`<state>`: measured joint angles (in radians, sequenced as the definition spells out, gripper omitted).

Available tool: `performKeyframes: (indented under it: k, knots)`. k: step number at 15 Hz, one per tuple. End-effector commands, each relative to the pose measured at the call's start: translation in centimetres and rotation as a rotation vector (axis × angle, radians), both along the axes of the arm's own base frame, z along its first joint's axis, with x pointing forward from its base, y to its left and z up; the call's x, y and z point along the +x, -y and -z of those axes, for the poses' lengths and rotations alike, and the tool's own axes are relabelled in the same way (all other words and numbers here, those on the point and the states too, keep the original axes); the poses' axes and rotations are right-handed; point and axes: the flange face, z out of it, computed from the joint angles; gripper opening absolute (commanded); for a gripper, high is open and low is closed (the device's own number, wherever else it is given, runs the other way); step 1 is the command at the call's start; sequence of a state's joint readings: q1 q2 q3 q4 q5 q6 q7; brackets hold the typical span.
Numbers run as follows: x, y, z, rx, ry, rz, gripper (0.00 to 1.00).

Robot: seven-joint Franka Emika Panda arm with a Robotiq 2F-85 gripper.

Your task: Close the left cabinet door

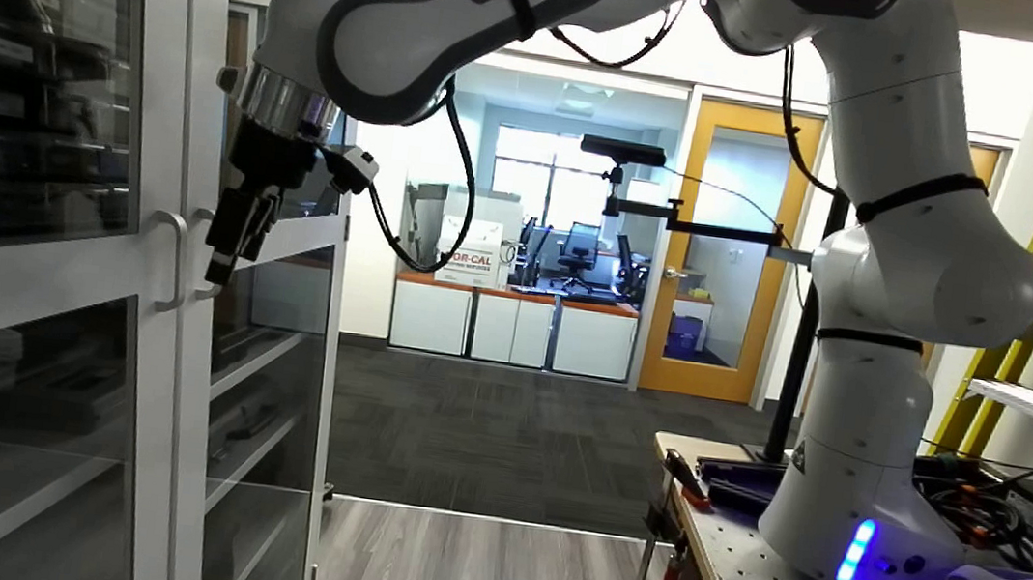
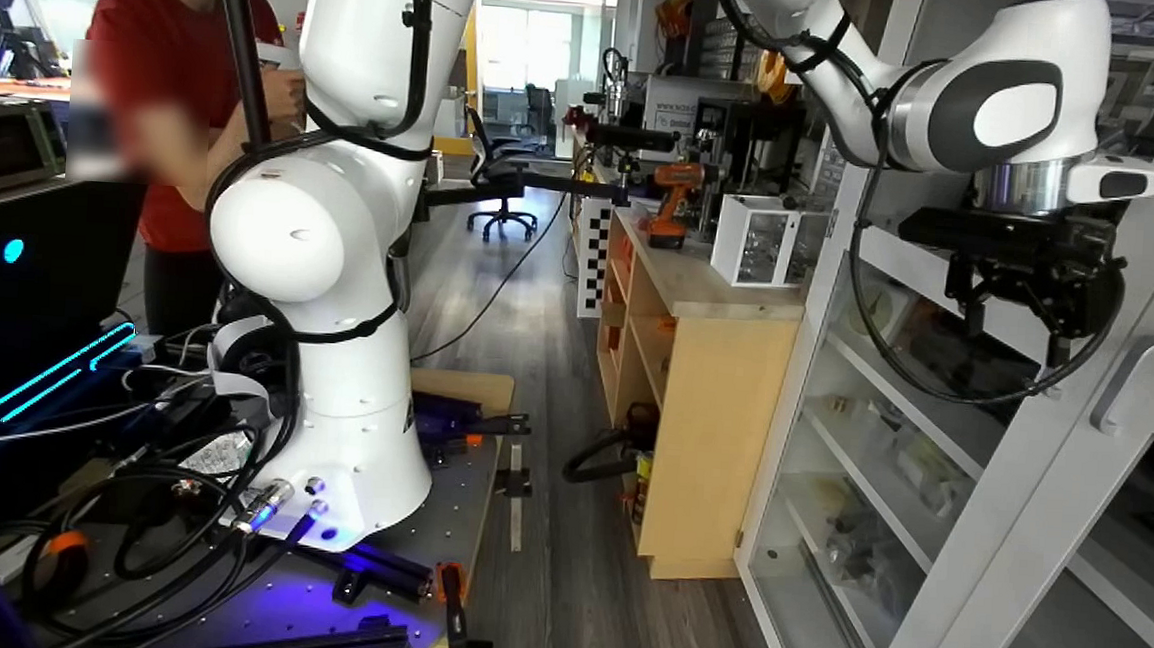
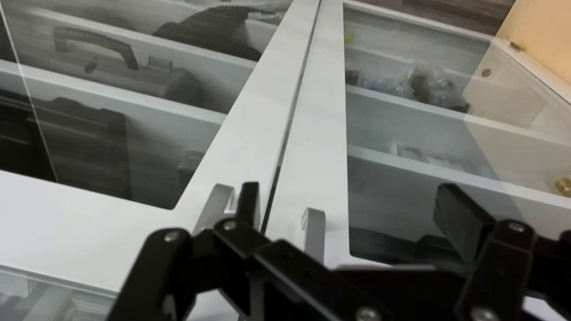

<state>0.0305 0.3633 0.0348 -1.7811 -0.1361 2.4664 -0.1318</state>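
The left cabinet door [image 1: 23, 263] has a light-grey frame, glass panes and a middle rail. In an exterior view it is the door [image 2: 906, 262] beside the wooden bench. In the wrist view, which stands upside down, it is the right-hand door [image 3: 328, 133]. Only a thin dark seam shows between the two doors; I cannot tell if it is fully shut. My gripper [image 3: 350, 198] is open and empty in front of the doors, also in both exterior views [image 1: 234, 263] [image 2: 1014, 337]. The left door's handle [image 3: 316, 234] appears between its fingers; I cannot tell the depth.
The right cabinet door [image 3: 250, 138] adjoins, with its handle [image 3: 216, 207] close beside one finger. A wooden bench [image 2: 715, 443] with a drill [image 2: 675, 200] stands by the cabinet. A person in red [image 2: 181, 89] stands behind the arm's work table [image 1: 721, 547].
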Motion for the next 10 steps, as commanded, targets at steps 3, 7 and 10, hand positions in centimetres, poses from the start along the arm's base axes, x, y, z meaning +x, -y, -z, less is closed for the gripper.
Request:
performKeyframes:
  k: [3, 7, 10]
  knots:
    - [-4.8, 0.2, -4.4, 0.059, -0.195, 0.133, 1.00]
    - [-7.9, 1.2, -8.1, 0.090, -0.260, 0.260, 1.00]
    - [-6.5, 0.9, -8.0, 0.074, -0.242, 0.224, 1.00]
